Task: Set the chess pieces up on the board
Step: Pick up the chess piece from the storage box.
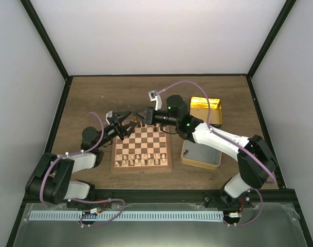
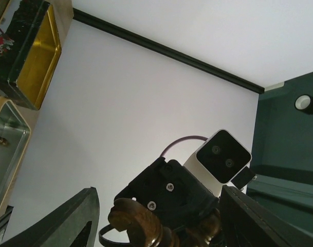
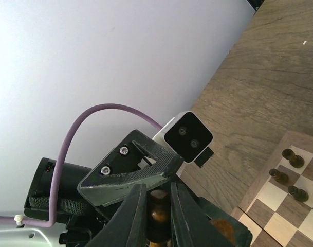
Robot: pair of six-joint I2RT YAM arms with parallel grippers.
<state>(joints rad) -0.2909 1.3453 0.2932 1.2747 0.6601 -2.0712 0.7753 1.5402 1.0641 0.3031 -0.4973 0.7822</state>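
From above, we see our left gripper (image 1: 125, 123) and right gripper (image 1: 139, 117) tip to tip over the far edge of the board (image 1: 142, 169). In our left wrist view, its jaws stand parted around a dark chess piece (image 2: 138, 224). In our right wrist view, the fingers (image 3: 133, 216) clamp that piece.

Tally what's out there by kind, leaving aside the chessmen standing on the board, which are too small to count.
Grippers: 2 (left gripper, right gripper)
Dark chess piece in the right gripper: 1
Chessboard: 1
Tins: 2 (far tin, near tin)
Dark chess piece in the near tin: 1
Total: 7
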